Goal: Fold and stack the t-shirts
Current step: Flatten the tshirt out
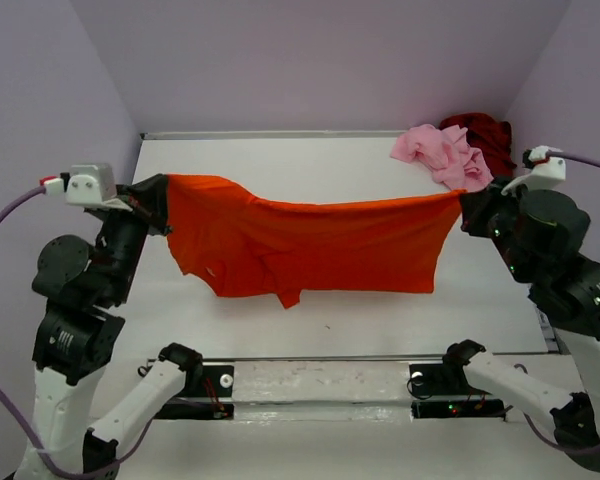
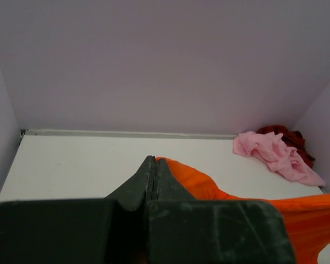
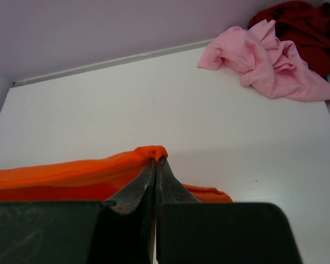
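The orange t-shirt [image 1: 310, 245] hangs stretched above the table [image 1: 280, 160] between the left gripper [image 1: 163, 198] and right gripper [image 1: 464, 206], both clamped on its upper edge, apparently mid-spreading; next it needs lowering flat for folding, clear of the pink t-shirt [image 1: 442, 152] and the dark red t-shirt [image 1: 488, 133] heaped far right.

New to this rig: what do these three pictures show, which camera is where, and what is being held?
Two robot arms are bolted at the near edge of a table. The wide picture looks down from above and behind them. The other two come from a camera on each wrist, looking along its own pincer. The left pincer and the right pincer are each shut on an end of the orange t-shirt, which hangs stretched between them. A crumpled pink t-shirt and a dark red t-shirt lie together in the far right corner.
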